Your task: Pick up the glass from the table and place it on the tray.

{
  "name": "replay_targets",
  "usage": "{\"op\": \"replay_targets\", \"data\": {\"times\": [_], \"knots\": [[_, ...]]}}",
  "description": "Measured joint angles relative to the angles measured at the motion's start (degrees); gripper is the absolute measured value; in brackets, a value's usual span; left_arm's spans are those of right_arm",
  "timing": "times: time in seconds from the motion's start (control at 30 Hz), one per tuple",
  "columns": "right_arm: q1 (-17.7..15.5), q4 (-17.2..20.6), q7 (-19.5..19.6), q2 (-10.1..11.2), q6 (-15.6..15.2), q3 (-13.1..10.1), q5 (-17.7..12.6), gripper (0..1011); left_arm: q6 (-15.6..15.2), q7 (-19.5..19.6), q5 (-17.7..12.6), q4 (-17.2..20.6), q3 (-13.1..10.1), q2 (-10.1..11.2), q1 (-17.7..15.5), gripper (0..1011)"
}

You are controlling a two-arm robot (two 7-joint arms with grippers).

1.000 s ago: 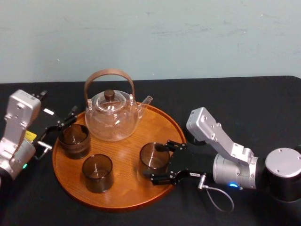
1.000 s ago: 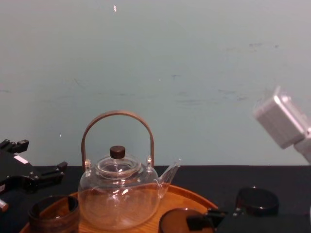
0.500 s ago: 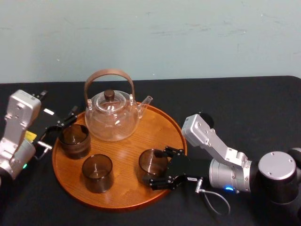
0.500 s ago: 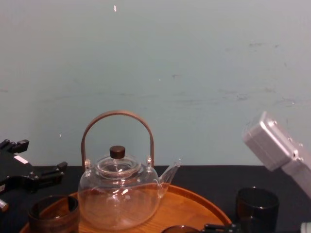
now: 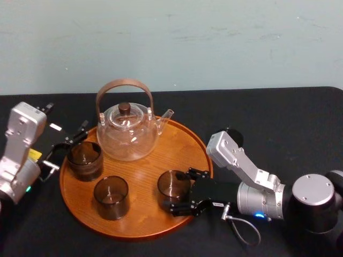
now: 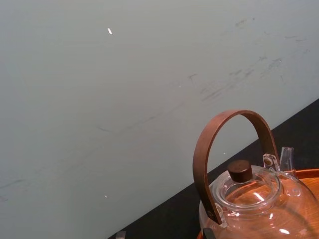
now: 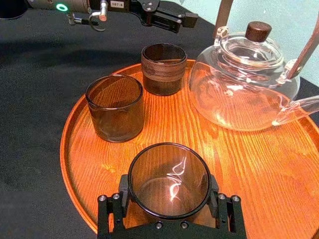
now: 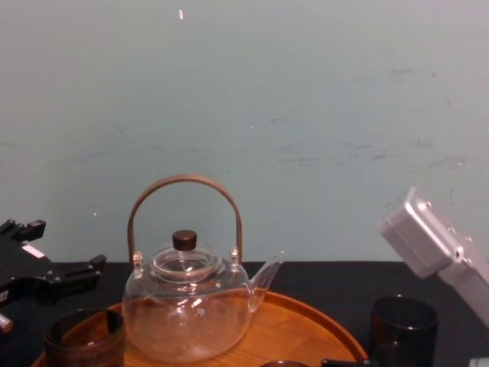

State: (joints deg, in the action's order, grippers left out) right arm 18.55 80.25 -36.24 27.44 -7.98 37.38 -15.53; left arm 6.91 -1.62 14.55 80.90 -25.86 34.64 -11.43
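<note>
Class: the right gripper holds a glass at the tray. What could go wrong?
1. The right gripper clasps the smoky round glass over the round orange-brown wooden tray; retreating before opening fully could tip it.
2. Pushed further, it might knock the second smoky glass nearby.
Left gripper sits at the tray's left edge.

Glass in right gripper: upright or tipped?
Upright: glass mouth faces up, base toward the tray, right gripper clamped on its sides.

The right gripper [image 5: 178,191] is held low at the near right, arm bent, jaws closed on the glass [image 5: 171,183]. The left gripper [image 5: 68,145] is parked at the left, jaws spread.
</note>
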Motion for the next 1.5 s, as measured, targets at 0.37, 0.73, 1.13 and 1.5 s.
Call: {"op": "replay_targets", "data": {"times": [0.37,0.73,1.13,1.5], "knots": [[-0.1,0.1,0.3,0.1,0.2,0.0,0.5,908,0.0,0.0,0.0,0.0,0.0,0.0,0.0,1001],[-0.2,-0.1,0.3,0.1,-0.2,0.0,0.7,941,0.0,0.0,0.0,0.0,0.0,0.0,0.0,1001],[-0.2,-0.1,0.3,0.1,-0.2,0.0,0.6,1002,0.0,0.0,0.0,0.0,0.0,0.0,0.0,1001],[-0.2,0.0,0.1,0.1,-0.2,-0.1,0.3,1002,0.0,0.0,0.0,0.0,0.0,0.0,0.0,1001]]}}
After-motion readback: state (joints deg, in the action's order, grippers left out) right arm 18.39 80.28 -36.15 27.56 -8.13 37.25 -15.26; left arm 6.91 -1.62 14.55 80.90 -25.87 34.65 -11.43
